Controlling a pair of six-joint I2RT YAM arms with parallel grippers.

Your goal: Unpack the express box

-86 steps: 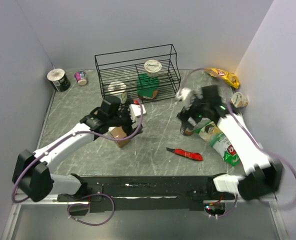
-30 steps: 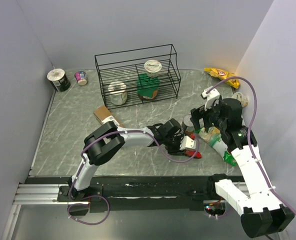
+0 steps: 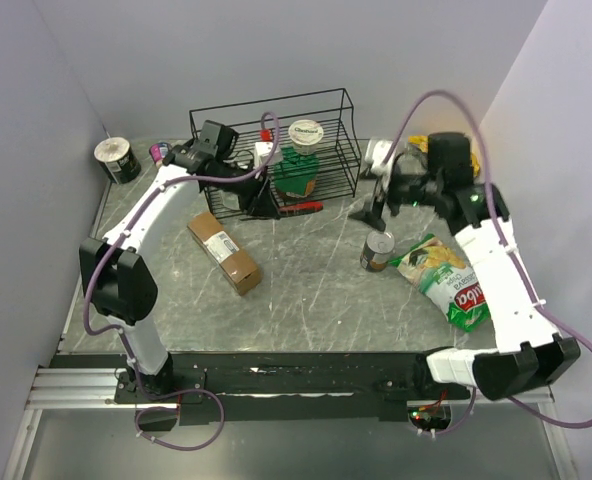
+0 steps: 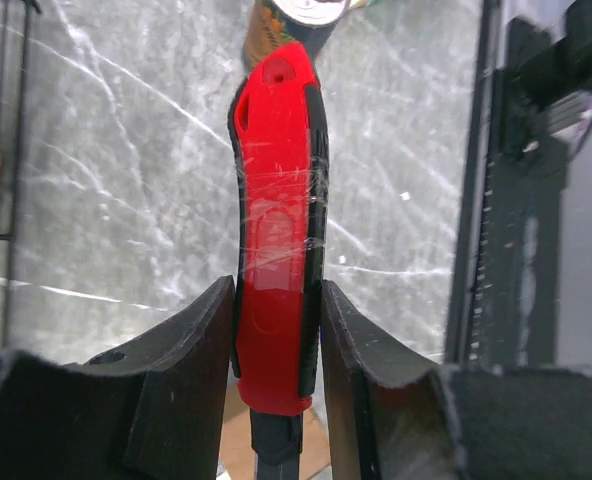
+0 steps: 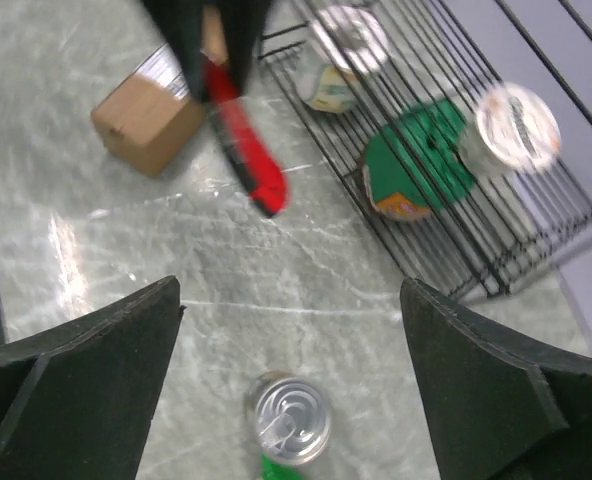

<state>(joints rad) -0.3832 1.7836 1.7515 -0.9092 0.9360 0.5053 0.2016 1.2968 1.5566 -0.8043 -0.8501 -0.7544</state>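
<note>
The express box (image 3: 223, 251), a brown carton with a white label, lies closed on the table left of centre; its end also shows in the right wrist view (image 5: 148, 121). My left gripper (image 3: 272, 206) is shut on a red utility knife (image 4: 276, 240), held in the air in front of the wire rack, right of and behind the box. The knife's red body (image 3: 303, 207) points right, and it shows again in the right wrist view (image 5: 248, 155). My right gripper (image 5: 291, 292) hangs open and holds nothing, above a tin can (image 5: 291, 418).
A black wire rack (image 3: 328, 120) at the back holds a green item and two white tubs. The can (image 3: 377, 250) and a green snack bag (image 3: 450, 288) stand at the right. A cup (image 3: 117, 159) and a small pink pot (image 3: 160, 153) sit at the back left.
My left arm has lifted the red knife from the front of the table and swung it back to the rack. My right gripper has risen and drawn back from the can.
</note>
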